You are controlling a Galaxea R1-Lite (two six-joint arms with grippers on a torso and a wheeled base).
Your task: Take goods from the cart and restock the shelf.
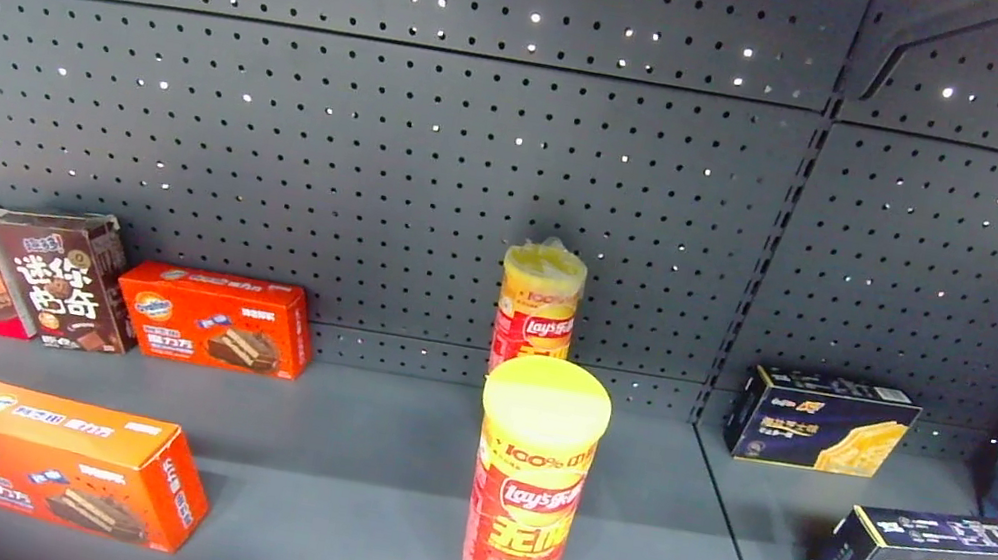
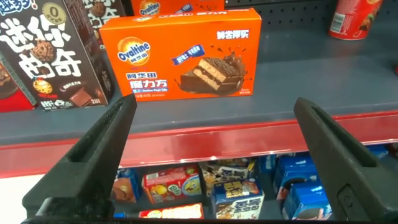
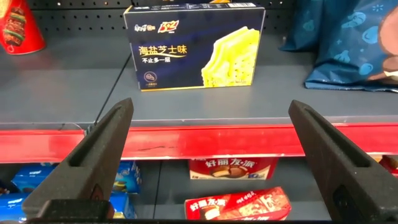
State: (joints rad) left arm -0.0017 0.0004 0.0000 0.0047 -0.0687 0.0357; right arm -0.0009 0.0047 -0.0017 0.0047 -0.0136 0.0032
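Grey shelf (image 1: 380,504): part stocked; bare stretches either side of the tubes, mid-shelf.
Tubes: front tube (image 1: 526,498) upright near the front edge, rear tube (image 1: 536,312) upright straight behind it at the back panel.
Orange box (image 2: 180,53): front left corner area, long side roughly along the front edge, face outward.
Dark blue box (image 3: 194,46): right bay, near the front edge, long side along it.
Left gripper (image 2: 214,104): fingers spread wide, nothing between them; outside the red front edge (image 2: 211,146) and just above it, facing the orange box.
Right gripper (image 3: 210,107): fingers likewise wide apart and empty; outside the same edge, facing the dark blue box.
Key relation: both grippers point into the shelf, one each side of the tubes.
Judgement: with both empty, a fetch from the cart comes first. The gap between orange box and front tube suits the left arm; the gap right of the tube suits the right.
Risk: the upright front tube tips easily if brushed.
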